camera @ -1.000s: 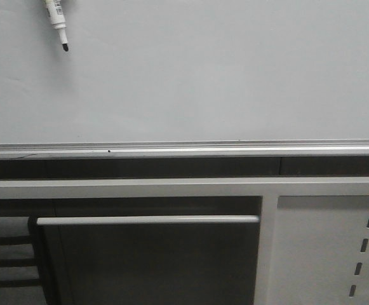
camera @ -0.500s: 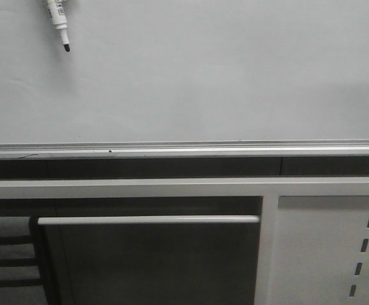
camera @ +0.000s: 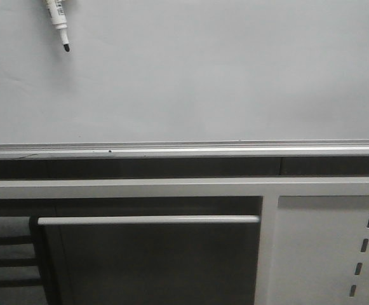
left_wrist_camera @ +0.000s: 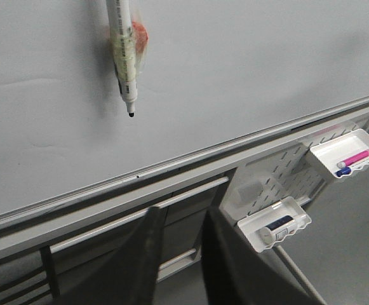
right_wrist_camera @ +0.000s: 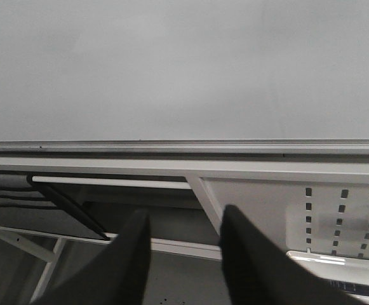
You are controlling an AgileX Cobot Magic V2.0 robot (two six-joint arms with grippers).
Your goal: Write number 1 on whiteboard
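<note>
Front view: the whiteboard (camera: 222, 76) fills the upper half, and it is bare, with no number 1 anywhere on it. A marker (camera: 58, 22) pokes in at the top left, cap off and black tip pointing down, close against the board. Neither gripper shows here, so this view says nothing about the jaws.

Left wrist view: the marker hangs tip down with a yellowish and red patch around its barrel. What holds it there I cannot tell. The left gripper (left_wrist_camera: 184, 229) sits well below it, with its jaws a moderate gap apart and nothing between them. This view shows two white trays (left_wrist_camera: 348, 152) off to the side, one holding spare pens.

Right wrist view: the right gripper (right_wrist_camera: 184, 219) is parted wide and empty, facing blank board above the silver rail (right_wrist_camera: 184, 147). No marker appears here.

My read is that writing has not begun. The next move calls for a firm hold on the marker, then one short downward stroke with the tip pressed on.
</note>
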